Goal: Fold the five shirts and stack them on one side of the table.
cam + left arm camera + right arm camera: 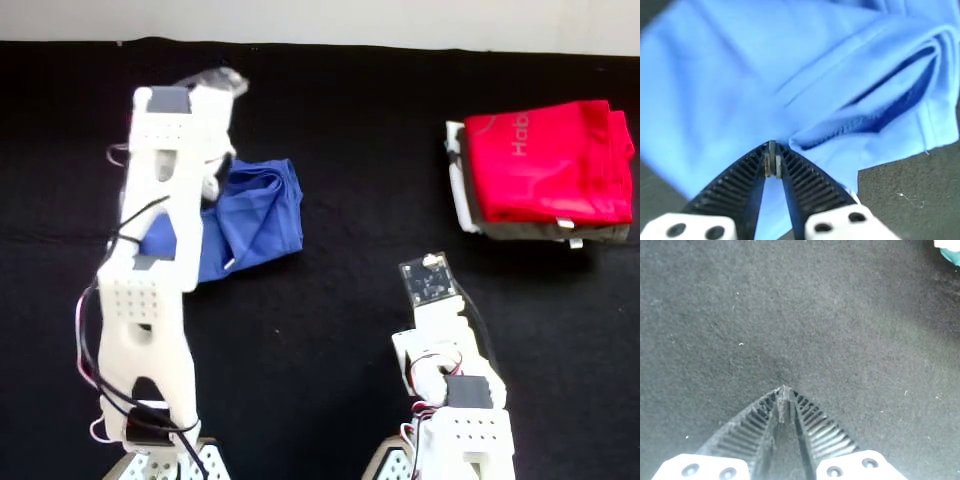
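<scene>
Shirt (765, 75) rumpled under shut left gripper (771, 165); right gripper (784, 400) shut over table (850, 315); open left, pinch hem, fold flat

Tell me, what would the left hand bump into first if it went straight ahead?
The blue shirt. The left hand points right at its rumpled cloth, and looks very close to it or already touching, though depth is hard to judge.

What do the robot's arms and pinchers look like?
Both arms, the left arm and right arm, are chunky white plastic blocks with black, red and white cables looping along them. The right arm carries a small black square board on top. The left gripper and right gripper have black ribbed fingers on white bases with screw holes.
</scene>
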Controlling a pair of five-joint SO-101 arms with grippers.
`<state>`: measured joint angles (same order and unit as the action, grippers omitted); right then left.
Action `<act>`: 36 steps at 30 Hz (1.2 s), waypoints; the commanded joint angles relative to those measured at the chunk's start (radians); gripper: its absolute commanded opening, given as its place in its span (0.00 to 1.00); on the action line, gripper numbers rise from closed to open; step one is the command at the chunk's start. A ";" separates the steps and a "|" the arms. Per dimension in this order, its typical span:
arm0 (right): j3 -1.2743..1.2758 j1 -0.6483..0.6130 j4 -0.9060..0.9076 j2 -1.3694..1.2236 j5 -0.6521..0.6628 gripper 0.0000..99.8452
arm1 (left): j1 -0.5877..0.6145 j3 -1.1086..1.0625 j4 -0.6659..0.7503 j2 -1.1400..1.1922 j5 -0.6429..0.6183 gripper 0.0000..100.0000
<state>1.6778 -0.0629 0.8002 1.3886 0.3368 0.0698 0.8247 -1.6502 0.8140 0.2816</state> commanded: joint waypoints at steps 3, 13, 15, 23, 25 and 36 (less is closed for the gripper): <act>0.058 0.005 0.004 0.010 0.002 0.01 | -0.111 0.007 -0.077 0.008 -0.011 0.01; 0.058 0.005 0.002 0.010 0.002 0.01 | -0.286 0.004 -0.110 -0.166 -0.044 0.01; 0.058 0.005 0.002 0.010 0.002 0.01 | -0.272 0.007 -0.107 -0.226 -0.041 0.01; 0.058 0.005 0.002 0.010 0.002 0.01 | -0.088 0.002 0.011 -0.205 -0.041 0.01; 0.058 0.005 0.002 0.010 0.002 0.01 | -0.062 0.007 0.054 -0.140 -0.040 0.01; 0.058 0.005 0.002 0.010 0.002 0.01 | -0.097 0.008 0.445 -0.015 -0.046 0.01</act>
<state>1.6778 -0.0629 0.8002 1.3886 0.3368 0.0084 0.8216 -1.3265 0.8155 0.2463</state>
